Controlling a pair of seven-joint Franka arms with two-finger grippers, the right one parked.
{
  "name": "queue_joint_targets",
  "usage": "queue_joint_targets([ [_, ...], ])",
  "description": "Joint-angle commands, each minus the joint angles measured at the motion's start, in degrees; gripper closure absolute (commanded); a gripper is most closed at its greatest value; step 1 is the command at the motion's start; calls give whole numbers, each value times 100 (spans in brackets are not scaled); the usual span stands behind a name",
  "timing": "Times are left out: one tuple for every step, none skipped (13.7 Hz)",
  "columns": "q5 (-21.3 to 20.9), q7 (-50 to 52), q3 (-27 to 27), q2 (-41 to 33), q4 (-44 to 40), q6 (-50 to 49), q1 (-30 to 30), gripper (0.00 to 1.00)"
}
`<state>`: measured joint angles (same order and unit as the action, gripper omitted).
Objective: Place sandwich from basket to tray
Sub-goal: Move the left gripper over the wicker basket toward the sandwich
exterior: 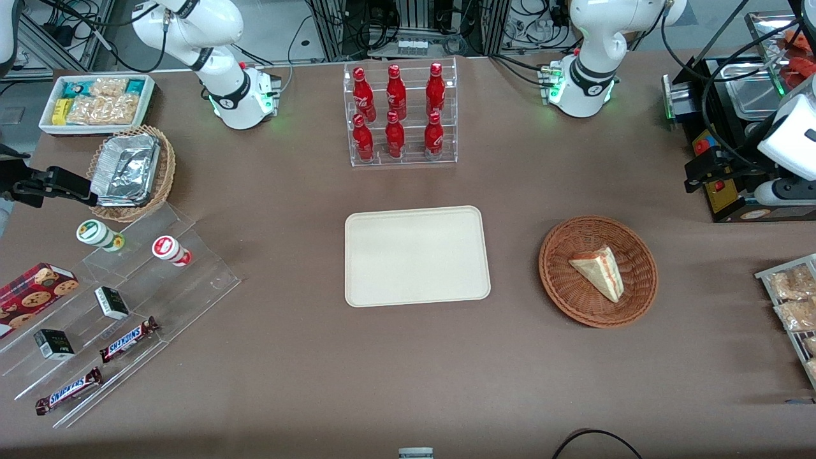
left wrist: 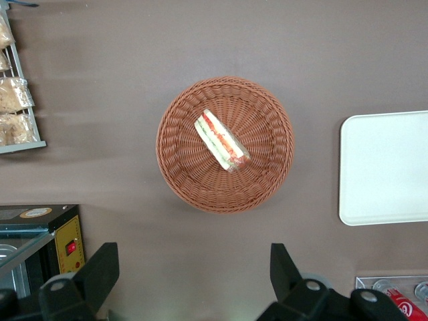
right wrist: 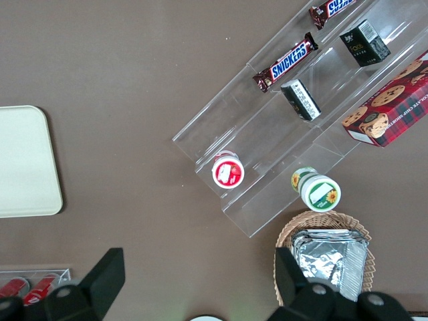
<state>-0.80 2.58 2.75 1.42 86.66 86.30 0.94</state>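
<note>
The gripper [left wrist: 190, 281] hangs high over the table [left wrist: 200, 40], and its two black fingers [left wrist: 100, 271] are spread wide apart with nothing between them. In the left wrist view it looks straight down on the basket [left wrist: 267, 180], and it touches nothing.

The sandwich [left wrist: 222, 140] lies in the basket, a little off the middle, with its red and green stripe facing up. In the front view the sandwich [exterior: 598, 270] shows its pale bread and a thin red edge — it rests on the woven floor of the basket [exterior: 561, 280].

The tray [exterior: 415, 255] sits flat on the table near the basket, toward the parked arm's end, and the two do not touch. Nothing lies on the tray.

Farther from the front camera than the tray stands a clear rack [exterior: 403, 115] with six red bottles [exterior: 395, 94] in it.

Toward the parked arm's end there is a tan basket [exterior: 162, 185] with foil pans [exterior: 127, 169] — and clear steps [exterior: 191, 280] with candy bars [exterior: 127, 339] and small cups [exterior: 171, 250]
</note>
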Motion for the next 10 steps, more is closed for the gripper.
queue_joint_targets([
  [-104, -20, 85, 25, -106, -279, -51, 0],
  [-105, 40, 85, 42, -106, -263, -33, 0],
  [-105, 67, 85, 60, -97, -245, -24, 0],
  [-105, 76, 85, 86, -71, -227, -24, 0],
  [-113, 85, 85, 104, 78, -131, -24, 0],
  [-122, 102, 85, 139, 288, 104, -24, 0],
  [-122, 103, 77, 139, 603, 376, -33, 0],
  [-122, 111, 77, 95, 928, 719, -42, 0],
  [-122, 268, 68, 78, 1219, 1035, -42, 0],
  [-122, 626, 68, 95, 1483, 1386, -42, 0],
])
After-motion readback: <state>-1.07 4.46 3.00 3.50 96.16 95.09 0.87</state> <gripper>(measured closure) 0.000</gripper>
